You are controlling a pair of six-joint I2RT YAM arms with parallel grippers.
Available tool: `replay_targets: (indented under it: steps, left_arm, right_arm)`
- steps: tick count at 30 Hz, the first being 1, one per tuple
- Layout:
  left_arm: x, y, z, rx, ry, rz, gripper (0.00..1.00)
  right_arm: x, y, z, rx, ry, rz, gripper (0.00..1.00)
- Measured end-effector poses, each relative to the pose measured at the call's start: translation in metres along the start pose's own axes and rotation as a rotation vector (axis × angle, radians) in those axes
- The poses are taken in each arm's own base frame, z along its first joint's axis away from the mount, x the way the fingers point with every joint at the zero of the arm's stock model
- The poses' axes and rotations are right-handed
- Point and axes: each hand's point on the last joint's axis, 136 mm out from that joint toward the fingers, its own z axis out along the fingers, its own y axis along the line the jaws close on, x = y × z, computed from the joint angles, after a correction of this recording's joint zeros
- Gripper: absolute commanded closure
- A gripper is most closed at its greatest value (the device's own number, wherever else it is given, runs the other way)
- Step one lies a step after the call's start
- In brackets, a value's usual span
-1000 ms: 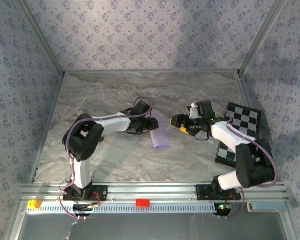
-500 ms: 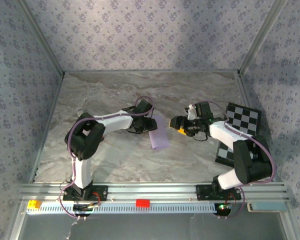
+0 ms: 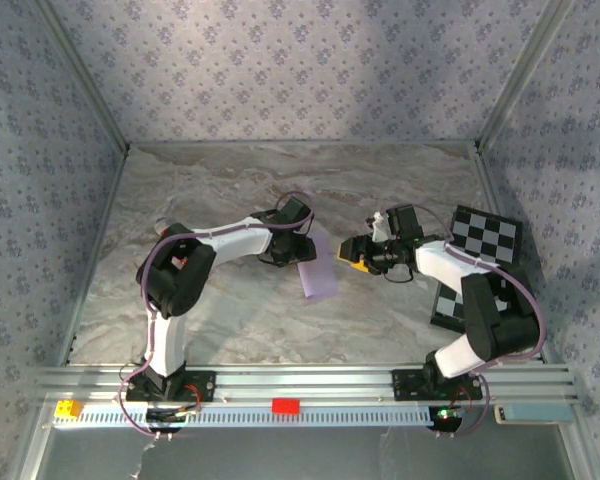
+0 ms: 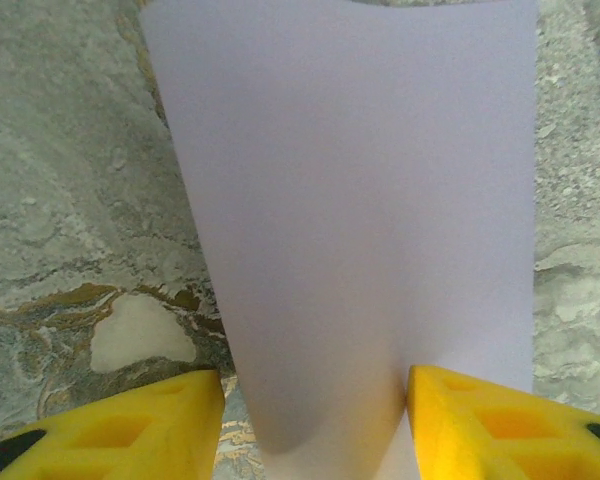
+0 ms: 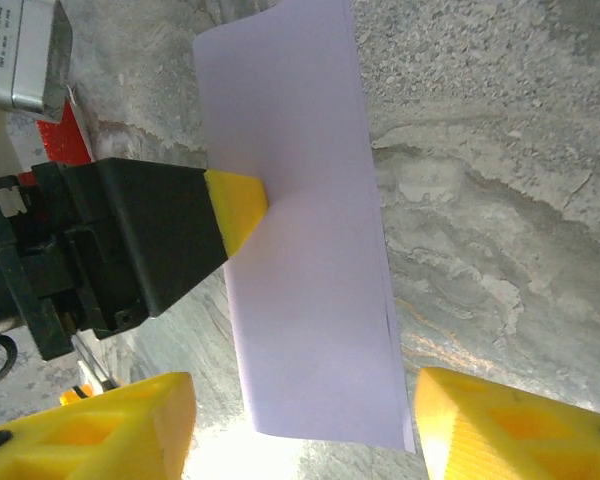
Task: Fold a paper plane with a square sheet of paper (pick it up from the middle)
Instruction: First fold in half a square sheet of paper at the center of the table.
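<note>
The square sheet of paper [image 3: 319, 270] is pale lilac and bent over into a narrow doubled strip at the middle of the table. In the left wrist view the sheet [image 4: 350, 200] curves up between my left gripper's [image 4: 315, 430] yellow fingers; the right finger touches it, the left stands a sliver off. My left gripper [image 3: 302, 248] is half open around the sheet's upper part. In the right wrist view one of the left gripper's fingertips [image 5: 236, 205] presses on the sheet's [image 5: 300, 250] face. My right gripper [image 5: 305, 440] is open, its fingers straddling the strip's free end without touching. Its place in the top view is just right of the paper [image 3: 353, 252].
A black-and-white checkered board [image 3: 483, 243] lies at the right, under the right arm. The marble table [image 3: 230, 180] is bounded by patterned walls. A small red block [image 3: 285, 405] and a yellow block [image 3: 68, 408] sit on the front rail.
My right gripper has moved left toward the paper and its jaws have narrowed. The left gripper has stayed at the paper.
</note>
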Motion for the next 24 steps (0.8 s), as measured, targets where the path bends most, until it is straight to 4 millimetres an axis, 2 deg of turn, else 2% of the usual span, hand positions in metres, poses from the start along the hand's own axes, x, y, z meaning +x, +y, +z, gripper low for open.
replay_targets:
  steps: [7,14,20,24]
  left_arm:
    - [0.000,0.002,0.001,-0.045,-0.007,0.019,0.47]
    - [0.000,0.002,0.001,-0.047,-0.010,0.020,0.47]
    - [0.000,0.001,0.001,-0.047,-0.010,0.020,0.47]
    - [0.000,0.001,0.001,-0.047,-0.009,0.019,0.45]
  right_arm:
    - [0.011,-0.007,0.014,0.006,0.069,0.006,0.71]
    - [0.020,-0.007,0.040,0.024,0.164,-0.016,0.87]
    - [0.026,-0.014,0.059,0.045,0.221,-0.002,0.93]
    - [0.031,-0.025,0.065,0.093,0.246,0.021,0.96]
